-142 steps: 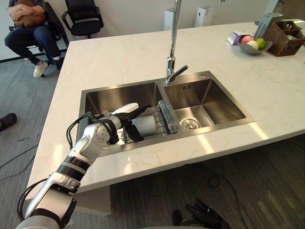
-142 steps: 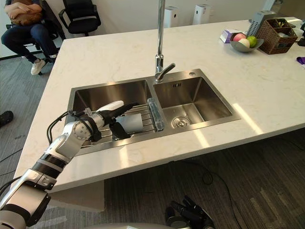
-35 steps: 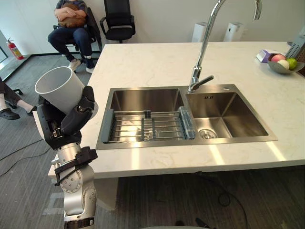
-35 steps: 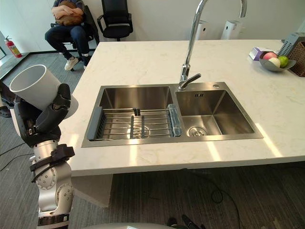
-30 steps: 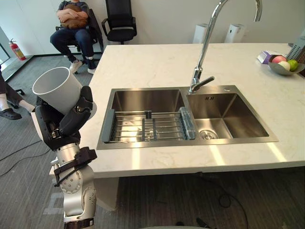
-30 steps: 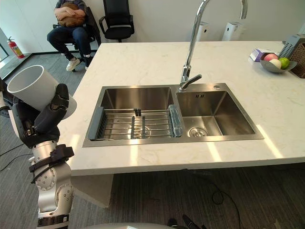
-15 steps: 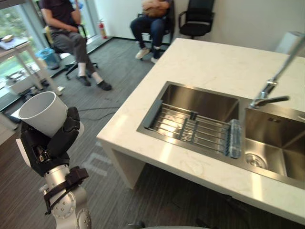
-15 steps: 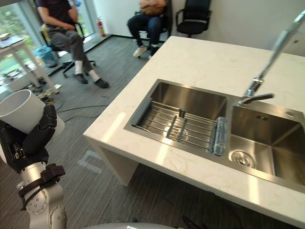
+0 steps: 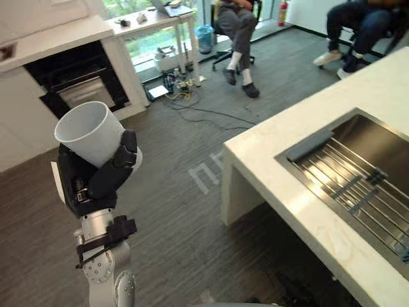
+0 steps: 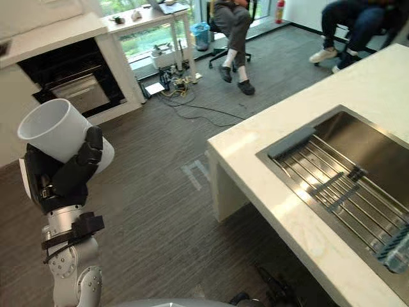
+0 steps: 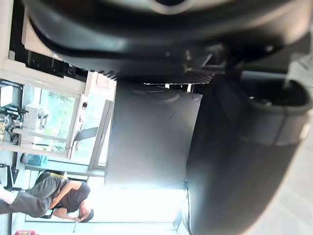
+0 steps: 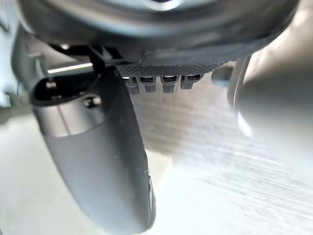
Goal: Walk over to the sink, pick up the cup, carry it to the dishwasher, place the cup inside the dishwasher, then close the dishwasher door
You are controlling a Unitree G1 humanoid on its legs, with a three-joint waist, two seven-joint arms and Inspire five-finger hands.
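My left hand (image 9: 96, 182) is raised at the left, shut round a white cup (image 9: 89, 131) that tilts with its open mouth up and to the left. From the left wrist, the cup's wall (image 11: 151, 142) lies against the palm beside the thumb (image 11: 234, 161). A black appliance opening (image 9: 77, 80) sits in a white cabinet at the far left, beyond the cup. The steel sink (image 9: 364, 179) with its wire rack is at the right. My right hand (image 12: 98, 161) hangs over the floor, fingers relaxed and holding nothing.
The pale counter's corner (image 9: 275, 147) juts out at the right. Open grey floor (image 9: 179, 211) lies between it and the cabinet. Two seated people (image 9: 239, 25) (image 9: 358, 25) and a small table (image 9: 153, 13) with cables under it are at the back.
The whole view has swung left: the sink slid to the right edge and the cabinet with the black opening came in. The cup stays held in my left hand.
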